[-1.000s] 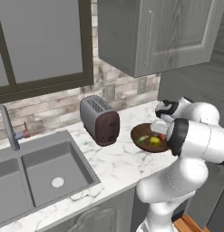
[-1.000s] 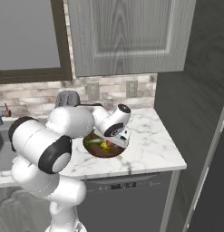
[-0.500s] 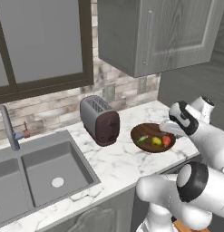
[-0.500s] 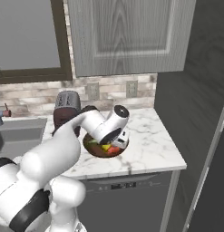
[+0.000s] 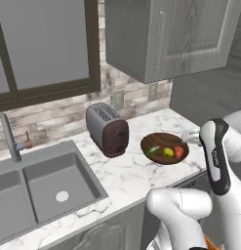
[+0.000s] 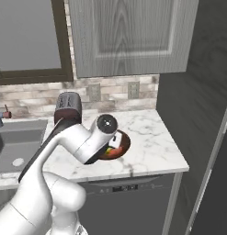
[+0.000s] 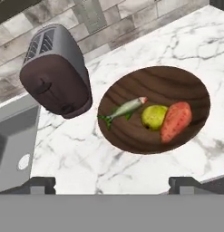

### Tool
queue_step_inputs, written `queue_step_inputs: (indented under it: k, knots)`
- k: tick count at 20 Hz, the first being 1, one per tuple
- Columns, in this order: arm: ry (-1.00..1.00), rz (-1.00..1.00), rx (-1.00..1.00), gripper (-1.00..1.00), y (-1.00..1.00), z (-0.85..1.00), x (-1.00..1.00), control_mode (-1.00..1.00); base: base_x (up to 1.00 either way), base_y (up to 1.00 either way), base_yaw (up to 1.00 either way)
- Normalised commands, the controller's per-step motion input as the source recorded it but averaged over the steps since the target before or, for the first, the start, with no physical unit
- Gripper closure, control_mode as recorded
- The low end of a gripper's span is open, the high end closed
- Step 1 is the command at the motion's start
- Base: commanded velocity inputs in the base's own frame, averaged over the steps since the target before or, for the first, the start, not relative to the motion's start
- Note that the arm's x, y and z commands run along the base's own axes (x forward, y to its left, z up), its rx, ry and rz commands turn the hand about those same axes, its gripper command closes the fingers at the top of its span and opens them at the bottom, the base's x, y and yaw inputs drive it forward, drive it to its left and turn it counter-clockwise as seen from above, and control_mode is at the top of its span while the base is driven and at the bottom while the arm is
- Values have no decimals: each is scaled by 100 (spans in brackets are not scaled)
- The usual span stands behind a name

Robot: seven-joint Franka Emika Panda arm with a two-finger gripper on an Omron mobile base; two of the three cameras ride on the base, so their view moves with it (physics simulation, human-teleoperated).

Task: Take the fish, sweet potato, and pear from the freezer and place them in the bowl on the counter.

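Observation:
The brown wooden bowl stands on the white marble counter, right of the toaster. Three things lie in it side by side. The grey-green fish is on the left, the yellow-green pear in the middle and the orange-red sweet potato on the right. My gripper hangs above the counter's front edge, looking down at the bowl, open with nothing between its fingertips. In the left base view the bowl shows the fish, pear and sweet potato. My arm hides much of the bowl in the right base view.
A dark toaster stands left of the bowl, and a steel sink with a faucet lies further left. Grey wall cabinets hang overhead. The freezer's dark grey side bounds the counter at the right.
The hand has drawn back from just over the bowl toward the counter's front edge. The sweet potato now shows lying in the bowl. The jaws have opened.

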Motion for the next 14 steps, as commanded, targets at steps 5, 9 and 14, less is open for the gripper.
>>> queue_step_inputs:
  k: [5, 9, 14]
  knots:
    - [-32, 0, -1, -100, 47, 84, -84, -100, 0, 0, 0]
    - [-9, 0, 0, -100, 36, 99, -84, -100, 0, 0, 0]
    - [-2, 0, -1, -100, 23, 100, -72, -100, 0, 0, 0]
